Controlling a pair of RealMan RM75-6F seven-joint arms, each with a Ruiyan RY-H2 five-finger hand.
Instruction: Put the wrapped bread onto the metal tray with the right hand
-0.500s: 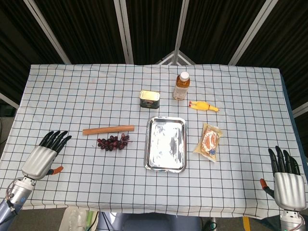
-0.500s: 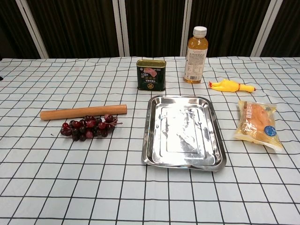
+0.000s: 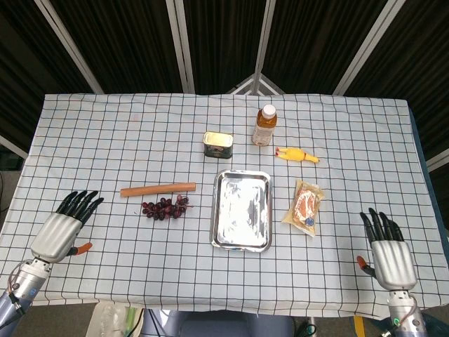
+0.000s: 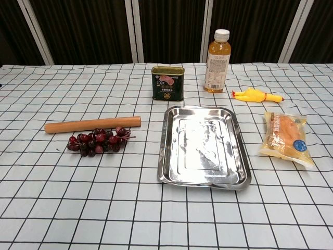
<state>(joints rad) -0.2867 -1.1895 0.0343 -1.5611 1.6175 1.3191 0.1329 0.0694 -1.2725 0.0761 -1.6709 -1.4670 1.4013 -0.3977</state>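
The wrapped bread (image 3: 305, 207) (image 4: 286, 136) lies flat in its clear packet on the checked cloth, just right of the metal tray (image 3: 242, 241) (image 4: 204, 182), which holds nothing. My right hand (image 3: 387, 252) hovers at the table's near right corner, fingers apart and holding nothing, well short of the bread. At the near left edge my left hand (image 3: 63, 225) is open too, fingers spread. Neither hand shows in the chest view.
A wooden stick (image 3: 158, 189) and a bunch of dark grapes (image 3: 164, 208) lie left of the tray. Behind it stand a green tin (image 3: 218, 144) and a tea bottle (image 3: 264, 126). A yellow rubber chicken (image 3: 297, 155) lies behind the bread.
My right hand has moved left and forward over the table's near right corner, towards the bread. The left hand and all objects have stayed put.
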